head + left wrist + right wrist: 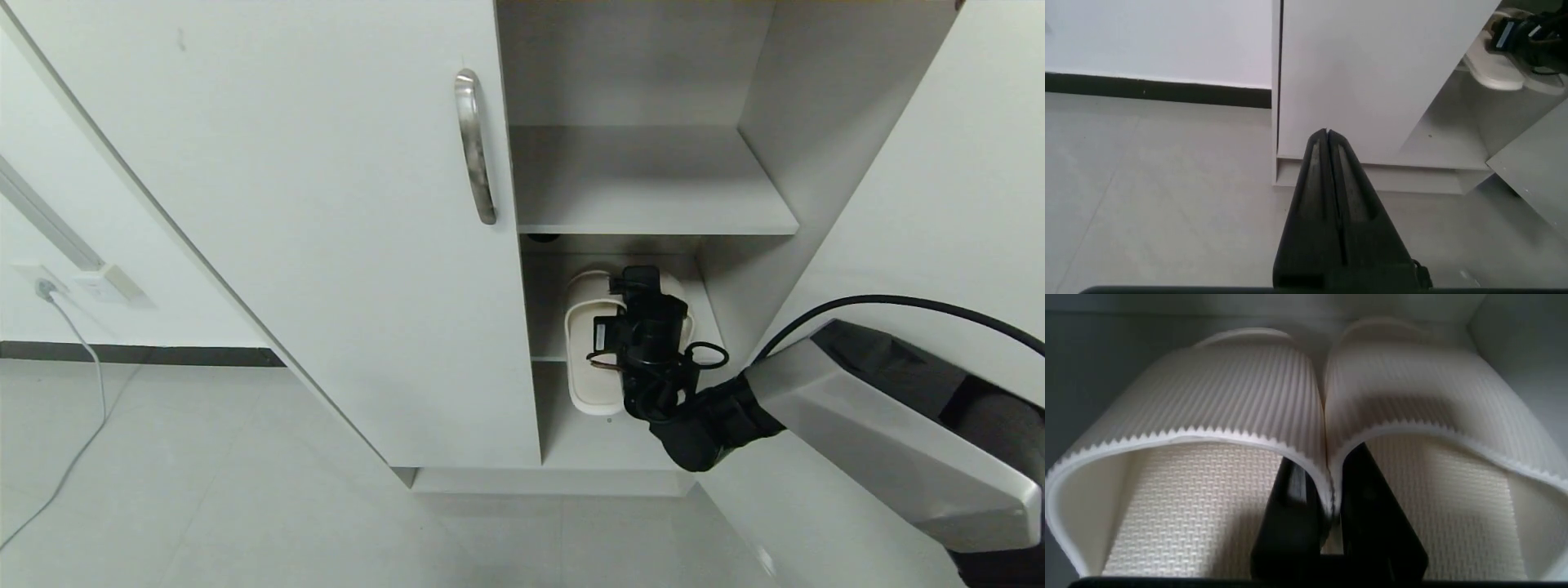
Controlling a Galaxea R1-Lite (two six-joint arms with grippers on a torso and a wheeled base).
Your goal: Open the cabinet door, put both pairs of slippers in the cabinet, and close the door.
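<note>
A pair of cream slippers (589, 384) lies side by side on the cabinet's lower shelf (545, 358), heels hanging over its front edge. My right gripper (633, 286) is inside the cabinet, shut on the slippers. In the right wrist view its fingers (1290, 506) pinch the touching inner strap edges of the left slipper (1208, 400) and right slipper (1429, 400). The left gripper (1327, 135) hangs shut and holds nothing, low over the floor in front of the cabinet base. The slippers (1503, 69) show in its view beyond the closed door.
The cabinet's left door (326, 204) with its metal handle (475, 147) is closed. The right door (939, 204) stands swung open beside my right arm. An upper shelf (645, 180) and a bottom compartment (596, 445) are inside. A wall socket with a cable (41, 287) is far left.
</note>
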